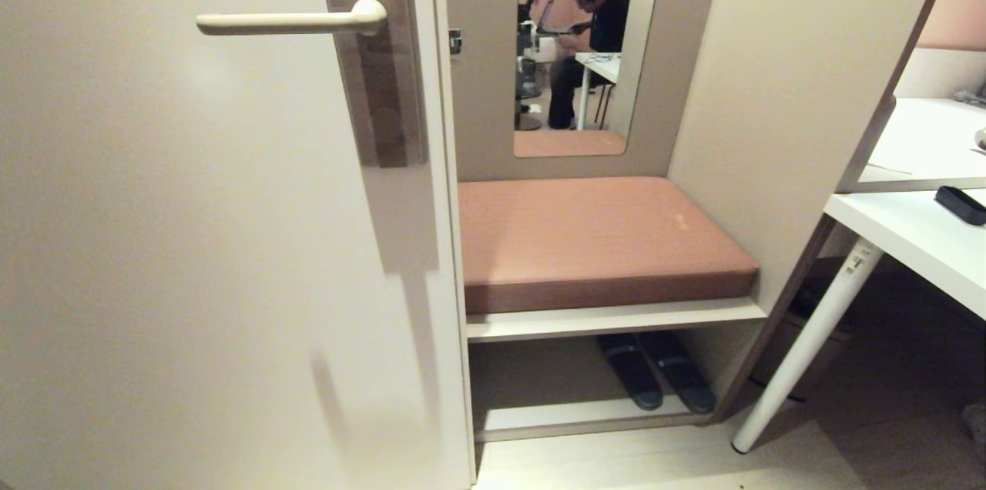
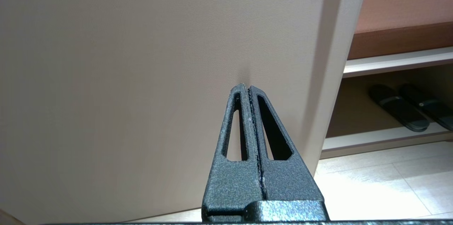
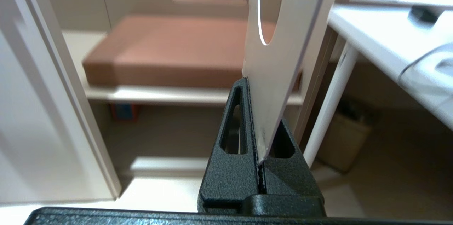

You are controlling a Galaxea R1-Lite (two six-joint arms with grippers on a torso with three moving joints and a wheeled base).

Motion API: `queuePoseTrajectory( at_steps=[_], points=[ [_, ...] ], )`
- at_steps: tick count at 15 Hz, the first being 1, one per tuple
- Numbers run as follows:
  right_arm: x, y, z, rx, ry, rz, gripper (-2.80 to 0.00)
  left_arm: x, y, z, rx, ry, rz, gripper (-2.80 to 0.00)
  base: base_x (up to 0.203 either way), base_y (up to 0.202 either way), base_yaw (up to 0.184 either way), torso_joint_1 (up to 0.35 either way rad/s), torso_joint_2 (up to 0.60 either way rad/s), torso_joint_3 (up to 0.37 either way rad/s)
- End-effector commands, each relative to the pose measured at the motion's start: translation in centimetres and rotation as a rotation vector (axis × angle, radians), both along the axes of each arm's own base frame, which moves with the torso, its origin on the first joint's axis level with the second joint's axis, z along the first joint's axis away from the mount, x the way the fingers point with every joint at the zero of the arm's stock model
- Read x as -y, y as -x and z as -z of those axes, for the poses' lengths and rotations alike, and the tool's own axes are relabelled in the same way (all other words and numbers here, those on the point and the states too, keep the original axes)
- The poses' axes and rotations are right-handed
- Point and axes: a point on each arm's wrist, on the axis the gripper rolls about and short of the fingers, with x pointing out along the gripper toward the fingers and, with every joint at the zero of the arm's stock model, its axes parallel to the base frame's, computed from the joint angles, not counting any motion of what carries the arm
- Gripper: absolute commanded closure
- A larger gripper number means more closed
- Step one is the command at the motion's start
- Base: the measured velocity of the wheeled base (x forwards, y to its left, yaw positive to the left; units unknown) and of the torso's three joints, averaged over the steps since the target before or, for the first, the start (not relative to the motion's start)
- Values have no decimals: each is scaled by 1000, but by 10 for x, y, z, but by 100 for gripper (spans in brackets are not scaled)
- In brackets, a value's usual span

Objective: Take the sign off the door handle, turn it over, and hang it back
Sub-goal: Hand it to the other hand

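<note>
Gripping sign point(image 3: 279, 41) — right gripper point(image 3: 255, 87)

I note the sign point(image 3: 279, 41) is cut off by the right wrist view's edge, printed face unreadable; both arms lie outside my head view; the person point(image 1: 589, 43) in the far mirror is too small to detail

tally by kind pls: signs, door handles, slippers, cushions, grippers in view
Signs: 1, flat white card sign with a round hole, clamped in the right gripper
Door handles: 1, cream lever door handle, bare
Slippers: 2, dark slippers under the bench
Cushions: 1, brown-pink seat cushion
Grippers: 2, right gripper and the left gripper, shut and empty
Total: 7
</note>
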Motion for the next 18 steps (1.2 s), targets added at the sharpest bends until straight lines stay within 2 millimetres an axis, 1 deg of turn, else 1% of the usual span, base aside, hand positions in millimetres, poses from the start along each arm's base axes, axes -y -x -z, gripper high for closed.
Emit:
queuePoseTrajectory(
  at_steps=[1,4,8,10,11,14,16,18],
  points=[
    [0,4,-26,27,1,0,0,0,0,0,0,1,0,0,0,0,0,0,0,0],
    [0,-2,-56,18,3,-4,0,0,0,0,-2,-2,0,0,0,0,0,0,0,0],
    [0,-26,-102,-6,6,-9,0,0,0,0,-6,-20,3,0,0,0,0,0,0,0],
    [0,-35,-115,-12,9,-11,0,0,0,-1,1,-51,16,0,0,0,0,0,0,0],
    [0,-37,-119,-11,10,-13,0,1,1,-4,13,-64,23,0,0,0,0,0,0,0],
    [-1,-42,-134,2,12,-34,0,3,5,-26,45,-72,114,0,0,0,0,0,0,0],
    [-1,-50,-146,-4,12,-44,0,3,0,-42,9,-70,157,0,0,0,0,0,0,0],
    [-2,-58,-156,-7,14,-74,0,4,-9,-64,-26,-62,188,0,0,0,0,0,0,0]
  ],
)
